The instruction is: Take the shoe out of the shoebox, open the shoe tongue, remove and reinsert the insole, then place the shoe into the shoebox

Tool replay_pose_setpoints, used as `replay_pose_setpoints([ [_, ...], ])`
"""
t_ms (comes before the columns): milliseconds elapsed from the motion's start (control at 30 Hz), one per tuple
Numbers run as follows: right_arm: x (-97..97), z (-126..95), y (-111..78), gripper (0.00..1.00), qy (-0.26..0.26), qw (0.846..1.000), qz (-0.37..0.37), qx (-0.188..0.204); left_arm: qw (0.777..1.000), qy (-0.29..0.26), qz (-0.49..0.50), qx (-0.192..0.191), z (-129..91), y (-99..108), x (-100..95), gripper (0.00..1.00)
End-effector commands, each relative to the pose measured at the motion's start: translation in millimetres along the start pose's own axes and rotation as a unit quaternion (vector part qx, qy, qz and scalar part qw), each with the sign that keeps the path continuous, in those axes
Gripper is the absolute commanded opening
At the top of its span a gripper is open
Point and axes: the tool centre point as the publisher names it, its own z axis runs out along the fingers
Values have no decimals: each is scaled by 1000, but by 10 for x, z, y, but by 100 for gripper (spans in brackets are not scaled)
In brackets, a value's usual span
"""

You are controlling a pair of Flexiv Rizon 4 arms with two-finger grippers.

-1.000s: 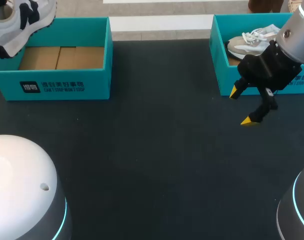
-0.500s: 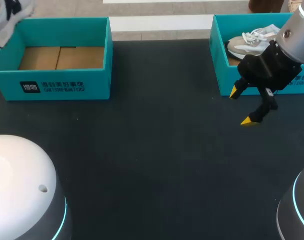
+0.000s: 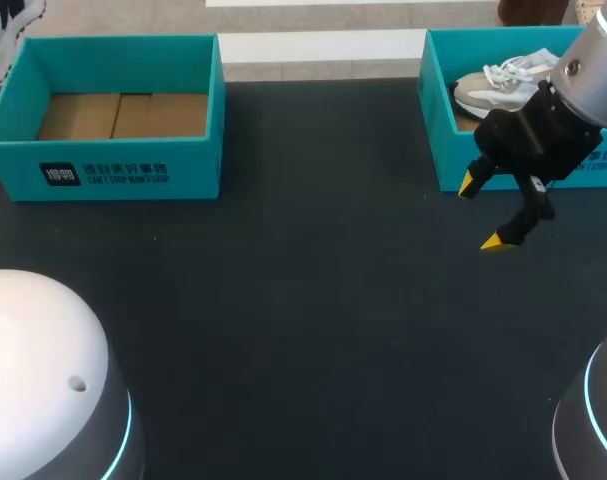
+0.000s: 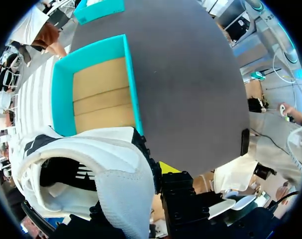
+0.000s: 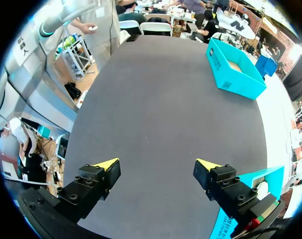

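Left wrist view: shoe (image 4: 113,167) between jaws

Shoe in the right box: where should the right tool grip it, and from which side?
Probably across the upper near the laces, from above: the shoe lies inside the box, whose walls block the sides. The right tool is open.
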Motion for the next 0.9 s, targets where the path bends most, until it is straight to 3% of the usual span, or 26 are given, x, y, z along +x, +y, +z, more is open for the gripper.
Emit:
replay_pose_setpoints([
  [33, -11, 7, -2, 100, 1, 1000, 0, 1, 1000, 12, 4, -1, 110, 14, -85, 0],
  [100, -11, 7, -2, 100, 1, 1000, 0, 1, 1000, 20, -13, -3, 195, 3, -97, 0],
  [533, -11, 7, -2, 100, 1, 1000, 0, 1, 1000, 20, -13, -3, 195, 3, -97, 0],
  [600, -11, 7, -2, 100, 1, 1000, 0, 1, 998, 21, 53, 8, 273, -49, -124, 0],
  [667, -11, 7, -2, 100, 1, 1000, 0, 1, 989, 37, 144, -6, 359, -55, -177, 0],
  [767, -11, 7, -2, 100, 1, 1000, 0, 1, 964, 35, 257, -60, 417, 8, -213, 0],
  [800, -11, 7, -2, 100, 1, 1000, 0, 1, 944, 55, 317, -68, 418, 45, -223, 0],
  [900, -11, 7, -2, 100, 1, 1000, 0, 1, 905, 42, 415, -83, 369, 200, -256, 0],
])
